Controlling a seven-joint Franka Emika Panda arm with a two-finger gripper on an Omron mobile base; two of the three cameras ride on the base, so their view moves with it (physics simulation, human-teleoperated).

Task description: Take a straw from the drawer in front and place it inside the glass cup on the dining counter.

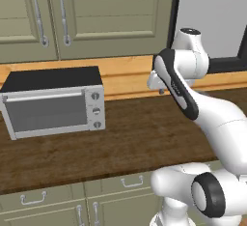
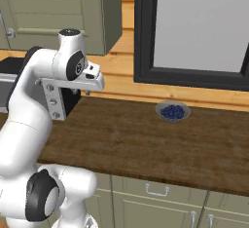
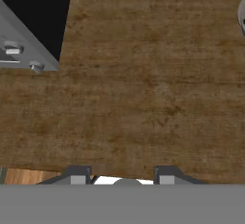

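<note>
Above the wooden worktop (image 3: pixel 143 98) the gripper (image 3: pixel 122 176) hung, fingertips parted, holding nothing; toaster oven (image 3: pixel 28 31) lay beyond them, leftward. Drawers (image 1: pixel 132 182) looked closed: opening comes next.

Left base view: behind the arm (image 1: pixel 193 99) on its left, facing forward and down over the bench (image 1: pixel 120 143), toaster oven (image 1: pixel 53 102) close. Right base view: behind on the right, same bench, bowl of blueberries (image 2: pixel 172 111) and dark-framed window (image 2: pixel 194 27) beyond. Hand view: looks straight down, high above the wood; shares the oven's corner (image 3: pixel 28 31) and bowl edge (image 3: pixel 241 19).
</note>
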